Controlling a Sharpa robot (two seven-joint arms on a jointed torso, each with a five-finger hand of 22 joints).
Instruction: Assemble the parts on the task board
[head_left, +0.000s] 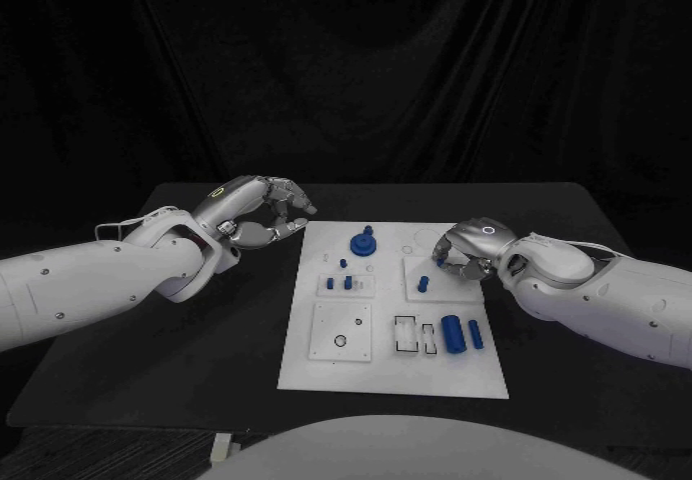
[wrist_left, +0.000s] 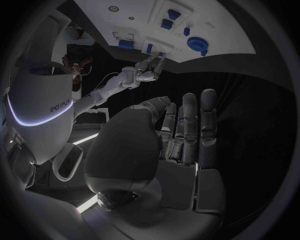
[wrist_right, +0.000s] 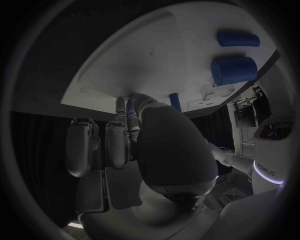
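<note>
The white task board (head_left: 325, 375) lies in the middle of the black table. On its far part stand a round blue part with a knob (head_left: 364, 242) and several small blue pegs (head_left: 343, 281). Two blue cylinders (head_left: 462, 333) lie near the board's right edge. My right hand (head_left: 469, 252) hangs over the board's far right part. Its fingertips (wrist_right: 127, 106) point down and meet at the board, right beside an upright blue peg (head_left: 423, 284) (wrist_right: 175, 101). Whether they pinch anything is hidden. My left hand (head_left: 267, 210) hovers off the board's far left corner, fingers (wrist_left: 190, 127) apart and holding nothing.
Two black-outlined slots (head_left: 417, 336) lie left of the cylinders, and a square plate with a black ring (head_left: 340, 333) sits at the board's near left. Bare black table (head_left: 173, 370) surrounds the board, with a dark curtain behind it.
</note>
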